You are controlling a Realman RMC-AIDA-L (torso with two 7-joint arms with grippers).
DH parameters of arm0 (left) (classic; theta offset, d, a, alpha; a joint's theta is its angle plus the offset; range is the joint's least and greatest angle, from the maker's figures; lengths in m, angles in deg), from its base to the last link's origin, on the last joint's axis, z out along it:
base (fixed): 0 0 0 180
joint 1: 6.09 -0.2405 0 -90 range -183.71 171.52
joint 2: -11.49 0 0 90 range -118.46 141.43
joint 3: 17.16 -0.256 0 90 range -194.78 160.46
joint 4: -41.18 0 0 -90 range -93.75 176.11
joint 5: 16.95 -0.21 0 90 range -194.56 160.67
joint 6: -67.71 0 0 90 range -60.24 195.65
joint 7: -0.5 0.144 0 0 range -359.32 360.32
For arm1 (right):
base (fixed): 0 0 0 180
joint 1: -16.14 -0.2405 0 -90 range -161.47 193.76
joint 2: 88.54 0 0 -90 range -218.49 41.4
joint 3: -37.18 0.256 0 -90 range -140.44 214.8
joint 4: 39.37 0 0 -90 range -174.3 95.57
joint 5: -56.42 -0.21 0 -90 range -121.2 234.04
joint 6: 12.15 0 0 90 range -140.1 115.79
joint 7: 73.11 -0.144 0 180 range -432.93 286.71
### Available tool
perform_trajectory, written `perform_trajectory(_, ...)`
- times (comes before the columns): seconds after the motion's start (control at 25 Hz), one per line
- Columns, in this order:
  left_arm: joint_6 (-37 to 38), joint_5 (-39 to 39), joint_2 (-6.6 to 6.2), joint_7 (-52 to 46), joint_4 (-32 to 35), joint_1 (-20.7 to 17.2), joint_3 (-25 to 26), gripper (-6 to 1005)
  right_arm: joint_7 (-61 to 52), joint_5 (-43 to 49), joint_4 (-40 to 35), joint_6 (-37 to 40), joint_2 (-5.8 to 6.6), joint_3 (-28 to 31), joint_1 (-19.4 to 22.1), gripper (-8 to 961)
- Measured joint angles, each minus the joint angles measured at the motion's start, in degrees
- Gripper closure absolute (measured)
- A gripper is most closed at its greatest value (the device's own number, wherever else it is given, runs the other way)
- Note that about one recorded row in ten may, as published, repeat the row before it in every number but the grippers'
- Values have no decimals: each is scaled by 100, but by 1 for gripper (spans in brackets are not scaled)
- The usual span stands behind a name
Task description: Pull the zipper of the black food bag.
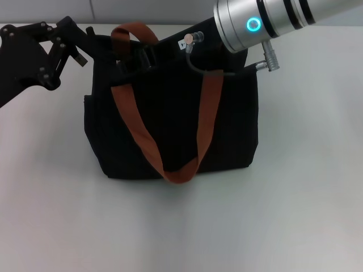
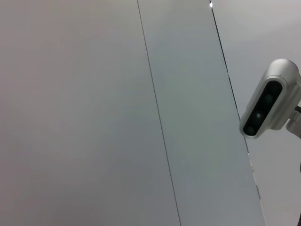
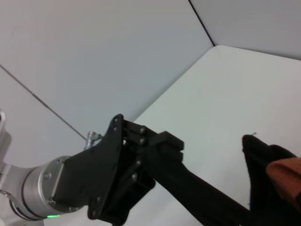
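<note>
The black food bag (image 1: pixel 170 133) sits on the white table (image 1: pixel 295 215), an orange-brown strap (image 1: pixel 207 124) draped down its front. The right arm (image 1: pixel 278 20) reaches over the bag's top right corner; whether its pincer is open or closed cannot be told. The left gripper (image 1: pixel 85 48) clamps the bag's top left corner, fingers closed on the fabric. The zipper is not visible
</note>
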Motion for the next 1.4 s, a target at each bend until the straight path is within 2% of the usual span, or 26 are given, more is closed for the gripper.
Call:
perform_trajectory(0.44,3,36,0,-4,-3,30,-1,975,-99,222,-23,-39,32,150,8,680)
perform_trajectory(1.32,129,42,8,-62,-18,44,-8,975,-66,309,28,-280,3,-164,-159,684)
perform_trajectory(1.4,136,45,11,-63,-17,43,-8,975,-55,317,15,-290,1,-165,-164,709)
